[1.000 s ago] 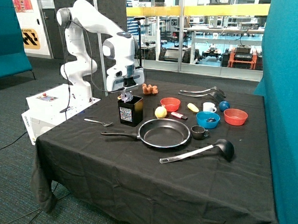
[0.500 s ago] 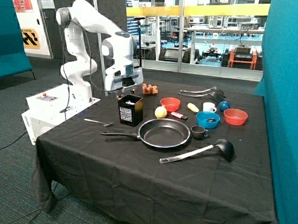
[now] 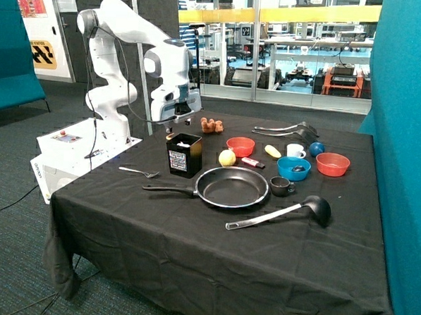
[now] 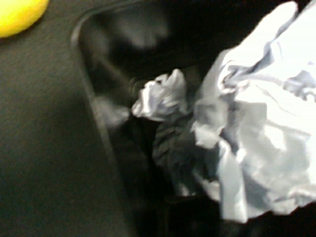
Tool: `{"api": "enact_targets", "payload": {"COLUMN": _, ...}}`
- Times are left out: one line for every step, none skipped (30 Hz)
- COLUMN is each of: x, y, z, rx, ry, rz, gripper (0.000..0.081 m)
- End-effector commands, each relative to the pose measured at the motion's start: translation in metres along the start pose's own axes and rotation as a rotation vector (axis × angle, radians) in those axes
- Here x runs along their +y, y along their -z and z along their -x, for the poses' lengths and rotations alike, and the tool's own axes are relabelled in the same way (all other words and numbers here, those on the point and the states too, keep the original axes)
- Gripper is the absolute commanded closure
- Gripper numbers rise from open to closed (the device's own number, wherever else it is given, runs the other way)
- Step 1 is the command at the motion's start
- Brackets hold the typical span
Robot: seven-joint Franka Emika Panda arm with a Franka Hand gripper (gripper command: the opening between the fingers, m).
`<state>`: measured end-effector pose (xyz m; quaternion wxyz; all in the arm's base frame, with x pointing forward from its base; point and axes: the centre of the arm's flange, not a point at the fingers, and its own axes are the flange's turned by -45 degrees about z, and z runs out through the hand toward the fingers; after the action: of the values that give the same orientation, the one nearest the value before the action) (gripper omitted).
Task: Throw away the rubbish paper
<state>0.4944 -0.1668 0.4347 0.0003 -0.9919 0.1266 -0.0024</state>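
Observation:
The black box (image 3: 184,155) stands on the black tablecloth beside the lemon (image 3: 227,158). My gripper (image 3: 171,132) hangs just above the box's back rim, open and empty. The wrist view looks down into the box (image 4: 84,74). Two crumpled white paper wads lie inside it: a large one (image 4: 256,113) and a smaller one (image 4: 160,96). No paper shows on the table in the outside view.
A frying pan (image 3: 231,187) lies in front of the box, a fork (image 3: 139,171) beside it. A brown toy (image 3: 211,125), a red bowl (image 3: 240,146), a white mug (image 3: 294,150), a blue bowl (image 3: 293,167) and a ladle (image 3: 285,211) lie further along.
One second ago my gripper held a paper wad just over the box. The wad has left the gripper, and the gripper has risen.

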Motion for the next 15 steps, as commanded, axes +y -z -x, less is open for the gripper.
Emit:
{"api": "enact_targets", "payload": {"x": -0.0198, "y": 0.0072, "z": 0.0154, "rx": -0.0048, "ry": 0.084, "rz": 0.0011, "gripper": 0.0190}}
{"api": "enact_targets", "payload": {"x": -0.0225, "y": 0.0081, "z": 0.0178, "rx": -0.0048, "ry": 0.095, "rz": 0.0010, "gripper": 0.0194}}
{"api": "enact_targets", "payload": {"x": -0.0246, "y": 0.0090, "z": 0.0198, "rx": -0.0048, "ry": 0.102, "rz": 0.0010, "gripper": 0.0198}}
{"api": "enact_targets", "payload": {"x": -0.0259, "y": 0.0099, "z": 0.0212, "rx": -0.0048, "ry": 0.107, "rz": 0.0010, "gripper": 0.0201}}
{"api": "enact_targets", "payload": {"x": -0.0268, "y": 0.0108, "z": 0.0223, "rx": -0.0048, "ry": 0.111, "rz": 0.0010, "gripper": 0.0200}}
{"api": "enact_targets", "payload": {"x": -0.0272, "y": 0.0114, "z": 0.0229, "rx": -0.0048, "ry": 0.111, "rz": 0.0010, "gripper": 0.0200}}
{"api": "enact_targets", "payload": {"x": -0.0274, "y": 0.0116, "z": 0.0232, "rx": -0.0048, "ry": 0.111, "rz": 0.0010, "gripper": 0.0200}}
{"api": "enact_targets", "payload": {"x": -0.0274, "y": 0.0124, "z": 0.0233, "rx": -0.0048, "ry": 0.111, "rz": 0.0010, "gripper": 0.0199}}
{"api": "enact_targets", "payload": {"x": -0.0274, "y": 0.0128, "z": 0.0233, "rx": -0.0048, "ry": 0.111, "rz": 0.0010, "gripper": 0.0201}}
{"api": "enact_targets", "payload": {"x": -0.0273, "y": 0.0132, "z": 0.0229, "rx": -0.0048, "ry": 0.110, "rz": 0.0010, "gripper": 0.0201}}
{"api": "enact_targets", "payload": {"x": -0.0272, "y": 0.0136, "z": 0.0222, "rx": -0.0048, "ry": 0.109, "rz": 0.0010, "gripper": 0.0200}}
{"api": "enact_targets", "payload": {"x": -0.0273, "y": 0.0141, "z": 0.0214, "rx": -0.0048, "ry": 0.110, "rz": 0.0010, "gripper": 0.0199}}
{"api": "enact_targets", "payload": {"x": -0.0276, "y": 0.0147, "z": 0.0204, "rx": -0.0048, "ry": 0.113, "rz": 0.0010, "gripper": 0.0199}}
{"api": "enact_targets", "payload": {"x": -0.0282, "y": 0.0151, "z": 0.0191, "rx": -0.0048, "ry": 0.117, "rz": 0.0010, "gripper": 0.0199}}
{"api": "enact_targets", "payload": {"x": -0.0292, "y": 0.0150, "z": 0.0177, "rx": -0.0048, "ry": 0.122, "rz": 0.0010, "gripper": 0.0200}}
